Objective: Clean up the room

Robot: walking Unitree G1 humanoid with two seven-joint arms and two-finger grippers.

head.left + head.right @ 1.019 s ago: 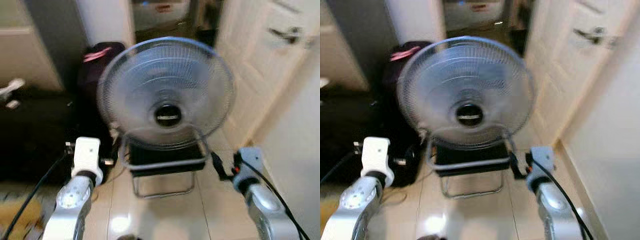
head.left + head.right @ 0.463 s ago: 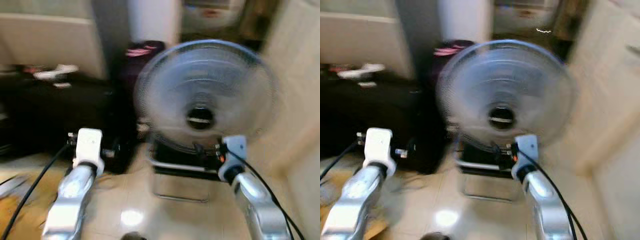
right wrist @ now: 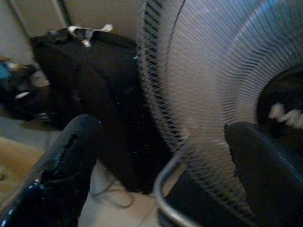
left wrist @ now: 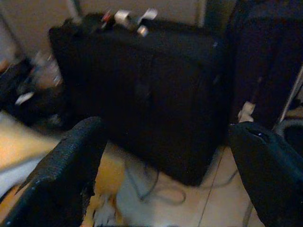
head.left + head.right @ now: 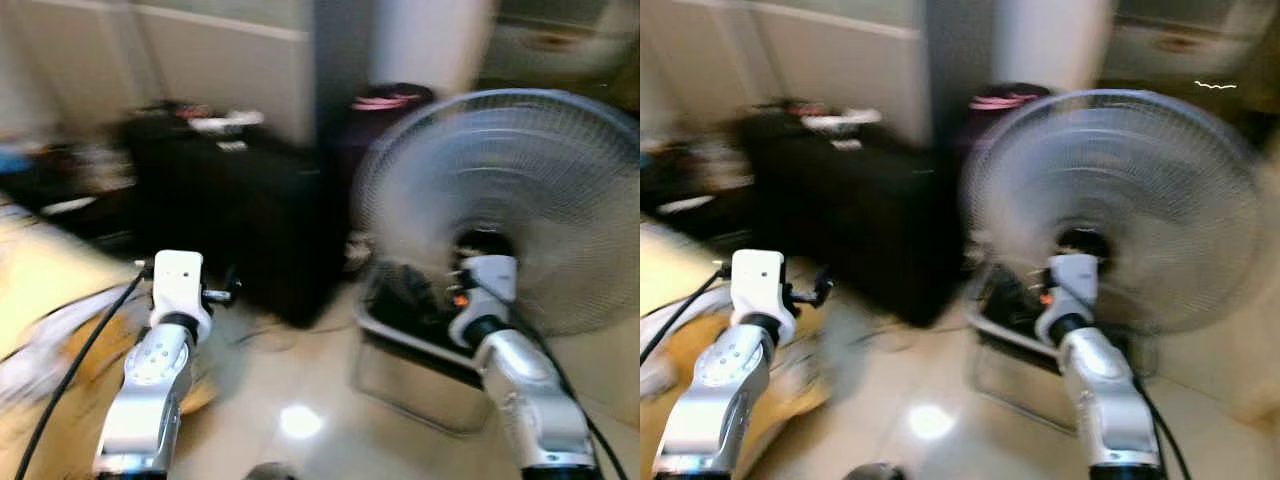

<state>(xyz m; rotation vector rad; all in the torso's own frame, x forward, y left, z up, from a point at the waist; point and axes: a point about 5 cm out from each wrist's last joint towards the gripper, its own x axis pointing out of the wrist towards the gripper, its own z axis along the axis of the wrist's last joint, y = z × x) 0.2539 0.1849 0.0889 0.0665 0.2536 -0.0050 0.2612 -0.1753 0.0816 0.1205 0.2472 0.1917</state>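
tiled floor (image 5: pixel 300 400), both pincers splayed

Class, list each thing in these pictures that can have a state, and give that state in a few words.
Fan: upright on the floor, resting on its metal stand.
Black suitcase: upright, shut, small things lying on top.
Left gripper: open, holding nothing.
Right gripper: open, holding nothing, close to the fan's grille.

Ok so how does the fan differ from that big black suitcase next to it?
The fan is round, pale grey and see-through wire mesh, while the black suitcase is boxy, dark and solid. The fan is propped on a metal tube frame; the suitcase sits straight on the tiled floor. The suitcase has small items lying on its top; the fan carries nothing. Both stand on the floor ahead of the robot, the fan to the suitcase's right.
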